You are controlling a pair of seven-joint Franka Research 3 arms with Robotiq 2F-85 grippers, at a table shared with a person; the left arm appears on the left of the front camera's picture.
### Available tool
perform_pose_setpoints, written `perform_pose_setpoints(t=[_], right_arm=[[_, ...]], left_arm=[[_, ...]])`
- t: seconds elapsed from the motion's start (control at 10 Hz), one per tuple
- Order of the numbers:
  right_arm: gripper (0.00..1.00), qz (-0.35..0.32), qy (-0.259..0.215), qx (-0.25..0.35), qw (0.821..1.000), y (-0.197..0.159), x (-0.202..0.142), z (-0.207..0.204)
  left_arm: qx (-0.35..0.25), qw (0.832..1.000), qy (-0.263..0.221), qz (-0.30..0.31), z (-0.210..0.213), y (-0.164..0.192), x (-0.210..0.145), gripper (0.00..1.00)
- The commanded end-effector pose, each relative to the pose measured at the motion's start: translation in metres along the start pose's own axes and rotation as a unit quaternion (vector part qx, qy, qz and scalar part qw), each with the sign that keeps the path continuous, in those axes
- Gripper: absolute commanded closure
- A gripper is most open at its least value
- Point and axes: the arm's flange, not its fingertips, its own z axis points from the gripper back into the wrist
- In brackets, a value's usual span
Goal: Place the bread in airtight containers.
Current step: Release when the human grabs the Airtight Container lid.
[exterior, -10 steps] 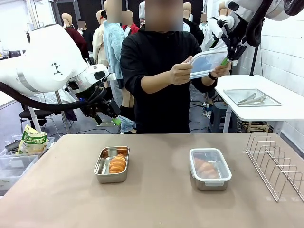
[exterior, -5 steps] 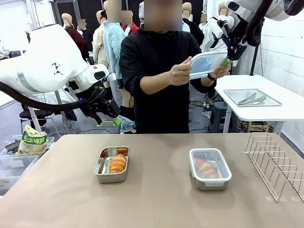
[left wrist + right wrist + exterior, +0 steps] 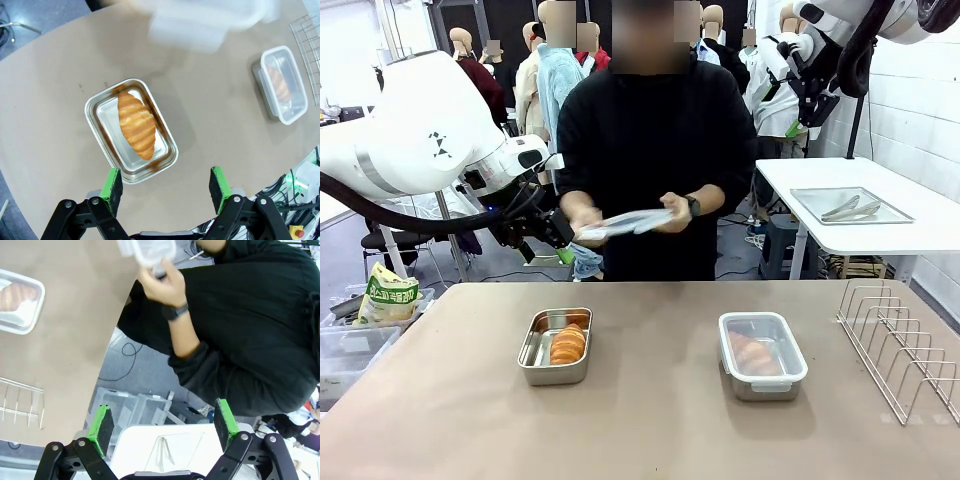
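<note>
Across the table [image 3: 650, 420], a clear lid [image 3: 625, 222] has been brought down by the person's hands [image 3: 675, 212] from the right gripper [image 3: 162, 427], now wide and empty, toward the open tin [image 3: 556, 346] holding a croissant [image 3: 567, 343]. Right of it, the other tin [image 3: 762, 355] is lidded. The left gripper [image 3: 166, 184] is spread wide above.

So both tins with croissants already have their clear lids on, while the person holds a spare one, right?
Not both. The front view shows the right tin lidded, but the left tin is open, its croissant uncovered. The person holds the clear lid in both hands.

The snack bag [image 3: 388, 296] at the table's left edge carries print too small to read.
</note>
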Motion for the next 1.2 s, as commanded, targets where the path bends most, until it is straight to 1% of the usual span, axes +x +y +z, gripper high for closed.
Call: perform_pose_setpoints(t=[0.0, 1.1], right_arm=[[0.00, 0.000, 0.002, -0.003, 1.000, -0.0001, -0.0006, -0.0002], [0.00, 0.000, 0.002, -0.003, 1.000, -0.0001, -0.0006, -0.0002]], left_arm=[[0.005, 1.000, 0.000, 0.002, 0.0009, 0.0009, -0.0014, 0.10], [0.005, 1.000, 0.000, 0.002, 0.0009, 0.0009, -0.0014, 0.10]])
